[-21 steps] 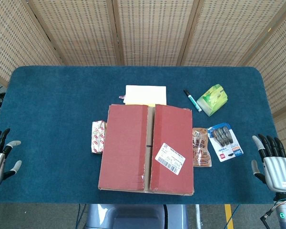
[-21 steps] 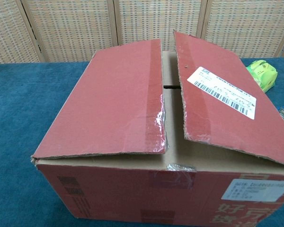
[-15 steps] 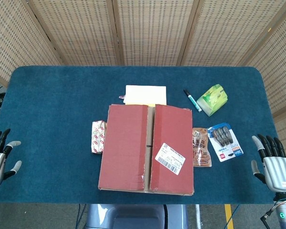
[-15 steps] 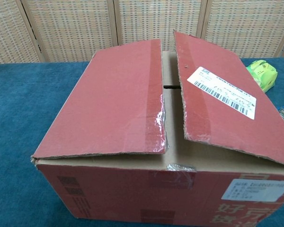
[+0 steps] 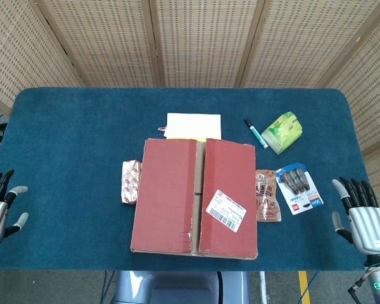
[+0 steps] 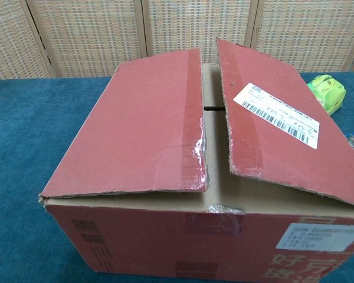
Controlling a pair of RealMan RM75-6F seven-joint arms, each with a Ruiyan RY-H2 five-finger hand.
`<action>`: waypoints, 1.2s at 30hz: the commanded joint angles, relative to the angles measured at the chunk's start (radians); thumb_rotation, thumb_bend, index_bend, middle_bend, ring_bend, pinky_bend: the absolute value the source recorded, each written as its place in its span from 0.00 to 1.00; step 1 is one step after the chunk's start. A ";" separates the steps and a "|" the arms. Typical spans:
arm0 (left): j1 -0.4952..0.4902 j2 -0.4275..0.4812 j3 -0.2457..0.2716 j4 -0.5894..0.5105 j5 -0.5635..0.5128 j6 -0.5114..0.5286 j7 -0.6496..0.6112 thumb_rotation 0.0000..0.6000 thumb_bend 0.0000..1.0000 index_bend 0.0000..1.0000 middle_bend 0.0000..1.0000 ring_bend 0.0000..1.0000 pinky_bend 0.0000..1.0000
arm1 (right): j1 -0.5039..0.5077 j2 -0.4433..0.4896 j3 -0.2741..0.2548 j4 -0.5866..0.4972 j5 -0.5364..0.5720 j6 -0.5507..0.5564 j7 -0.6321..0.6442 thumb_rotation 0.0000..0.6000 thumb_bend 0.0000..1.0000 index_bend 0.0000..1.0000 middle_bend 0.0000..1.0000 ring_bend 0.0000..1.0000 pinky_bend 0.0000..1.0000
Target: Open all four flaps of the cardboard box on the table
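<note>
box: cardboard box (image 5: 195, 197) sits at the near-middle of the table (image 5: 69, 133), close to the front edge; in chest view it fills the frame
flaps: left top flap (image 6: 138, 135) and right top flap (image 6: 271, 127) lie nearly shut, slightly lifted, a gap between them along the centre seam; the two inner flaps we see only as a brown strip in that gap
left hand: left hand (image 5: 0, 209) at the near left table edge, fingers spread, holding nothing, well apart from the box
right hand: right hand (image 5: 362, 218) at the near right edge, fingers apart and straight, empty, well apart from the box
handling: we judge the flaps stiff, light, hinged on the long sides; torn tape at the near seam looks loose, so little resistance expected
hold point: we'd hook fingertips under each flap's raised inner edge at the seam and swing it outward
risk: box may slide on the cloth; snack packs (image 5: 132, 181) beside it could get pushed
</note>
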 commanded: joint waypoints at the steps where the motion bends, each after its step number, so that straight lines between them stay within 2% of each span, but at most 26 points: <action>1: -0.004 0.008 -0.001 -0.013 -0.004 -0.007 0.008 1.00 0.29 0.29 0.05 0.04 0.03 | 0.005 0.008 0.000 -0.004 -0.005 -0.005 0.005 1.00 0.57 0.06 0.08 0.00 0.00; 7: -0.009 0.012 -0.002 -0.024 -0.011 -0.016 0.019 1.00 0.30 0.29 0.05 0.04 0.03 | 0.011 0.018 -0.002 -0.004 -0.018 -0.009 0.025 1.00 0.62 0.06 0.09 0.00 0.00; 9: -0.012 0.014 -0.003 -0.026 -0.011 -0.020 0.020 1.00 0.30 0.29 0.05 0.04 0.03 | 0.016 0.023 -0.003 -0.003 -0.026 -0.012 0.035 1.00 0.68 0.06 0.10 0.00 0.00; 14: -0.021 0.017 -0.006 -0.030 -0.014 -0.030 0.028 1.00 0.30 0.29 0.05 0.04 0.03 | 0.049 0.046 -0.008 -0.002 -0.096 -0.020 0.120 1.00 0.96 0.06 0.13 0.00 0.00; 16: -0.024 0.018 -0.007 -0.032 -0.019 -0.036 0.032 1.00 0.30 0.29 0.05 0.04 0.03 | 0.070 0.058 -0.010 0.000 -0.132 -0.025 0.170 1.00 1.00 0.06 0.14 0.00 0.00; 28: -0.035 0.026 -0.011 -0.049 -0.039 -0.052 0.053 1.00 0.30 0.29 0.05 0.04 0.03 | 0.215 0.123 -0.006 -0.016 -0.282 -0.097 0.338 1.00 1.00 0.13 0.17 0.00 0.00; 36: -0.044 0.034 -0.016 -0.066 -0.054 -0.061 0.072 1.00 0.30 0.29 0.05 0.04 0.03 | 0.331 0.124 -0.015 -0.039 -0.394 -0.157 0.409 1.00 1.00 0.15 0.20 0.00 0.00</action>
